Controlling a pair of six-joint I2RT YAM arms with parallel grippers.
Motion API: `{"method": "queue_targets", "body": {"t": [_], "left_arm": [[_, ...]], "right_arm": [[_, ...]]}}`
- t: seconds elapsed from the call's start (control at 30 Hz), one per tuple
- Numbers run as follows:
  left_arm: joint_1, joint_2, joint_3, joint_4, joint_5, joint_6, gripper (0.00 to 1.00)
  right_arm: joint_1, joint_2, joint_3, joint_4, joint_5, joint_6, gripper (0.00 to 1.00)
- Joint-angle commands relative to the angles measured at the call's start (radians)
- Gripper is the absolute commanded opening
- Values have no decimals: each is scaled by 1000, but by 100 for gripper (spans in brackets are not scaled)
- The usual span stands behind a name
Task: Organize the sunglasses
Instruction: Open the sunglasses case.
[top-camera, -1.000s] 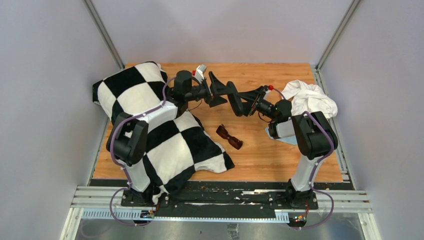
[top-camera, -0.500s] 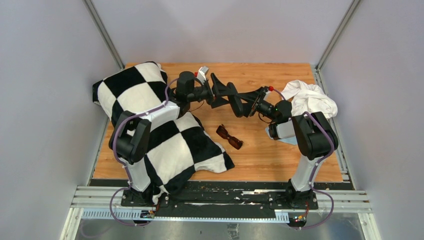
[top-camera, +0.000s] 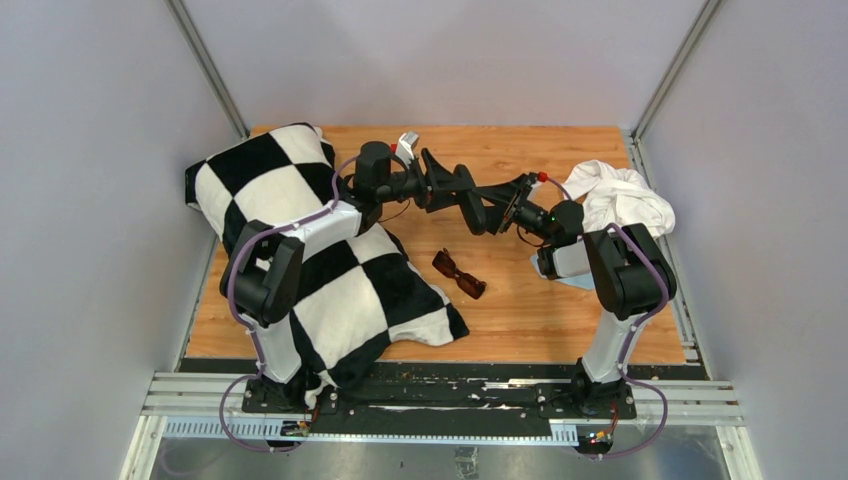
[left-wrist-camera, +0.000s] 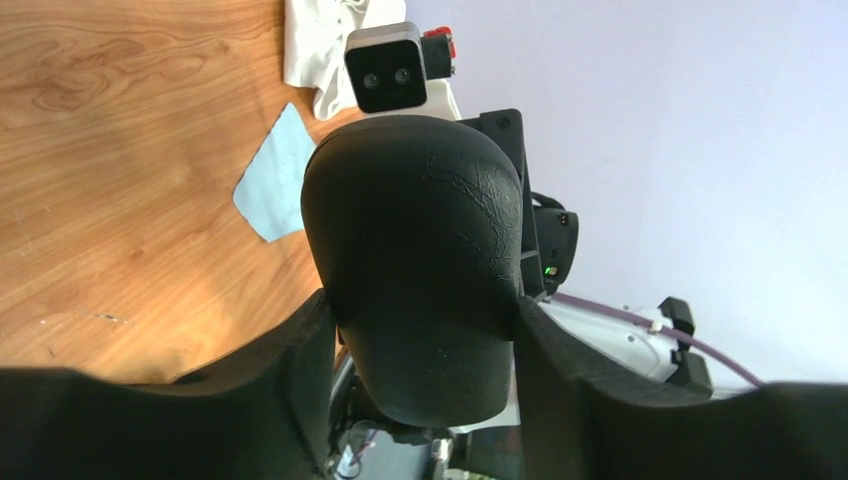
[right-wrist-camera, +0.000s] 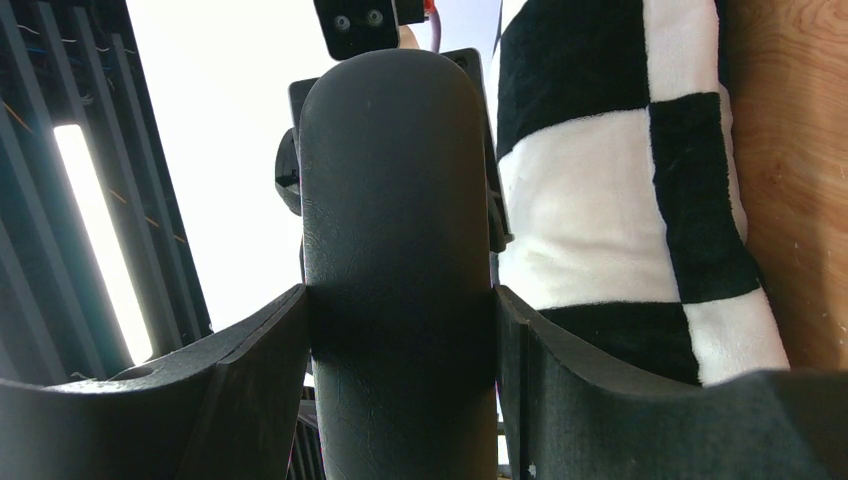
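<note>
The sunglasses (top-camera: 459, 274), dark reddish-brown and folded, lie on the wooden table (top-camera: 520, 320) in front of both grippers, held by nothing. The black oval case (top-camera: 472, 208) hangs in the air between the two grippers. My right gripper (top-camera: 499, 205) is shut on its right end; the case (right-wrist-camera: 395, 180) fills the gap between its fingers (right-wrist-camera: 400, 310). My left gripper (top-camera: 448, 187) grips the other end, its fingers against both sides of the case (left-wrist-camera: 415, 230), as the left wrist view (left-wrist-camera: 420, 330) shows.
A black-and-white checkered pillow (top-camera: 330, 270) covers the left side of the table and shows in the right wrist view (right-wrist-camera: 620, 200). A crumpled white cloth (top-camera: 620, 195) lies at the back right. A small light blue cloth (left-wrist-camera: 275, 190) lies near the right arm.
My left gripper was wide open around the case's left end and has narrowed onto it. The right gripper, case and sunglasses have stayed in place.
</note>
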Motion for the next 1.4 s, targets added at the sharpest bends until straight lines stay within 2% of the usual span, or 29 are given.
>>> {"method": "queue_targets", "body": {"t": [0.0, 0.13, 0.2, 0.23, 0.63, 0.77, 0.9, 1.13, 1.2, 1.37], "left_arm": [[-9, 21, 21, 9, -6, 12, 44], [-7, 20, 15, 9, 8, 22, 13], [-3, 17, 9, 9, 21, 33, 2], [0, 15, 5, 9, 28, 38, 0], [57, -53, 3, 8, 136, 130, 0], [57, -62, -4, 52, 155, 116, 0], [62, -60, -39, 243, 183, 4, 0], [88, 58, -101, 860, 196, -420, 0], [88, 79, -102, 924, 197, -460, 0], [88, 58, -111, 889, 199, -412, 0]], "right_arm": [[0, -29, -5, 59, -8, -1, 27], [-1, -20, -10, 59, 1, 27, 26], [-3, -14, -8, 59, 4, 47, 26], [-4, -11, -7, 60, 6, 61, 26], [-25, 38, 32, 60, 33, 188, 21], [-26, 82, 43, 61, 47, 222, 20], [-29, 121, 56, 61, 60, 244, 19], [-41, 170, 97, 60, 66, 273, 19], [-46, 180, 99, 61, 69, 281, 18], [-52, 210, 100, 61, 75, 297, 17]]}}
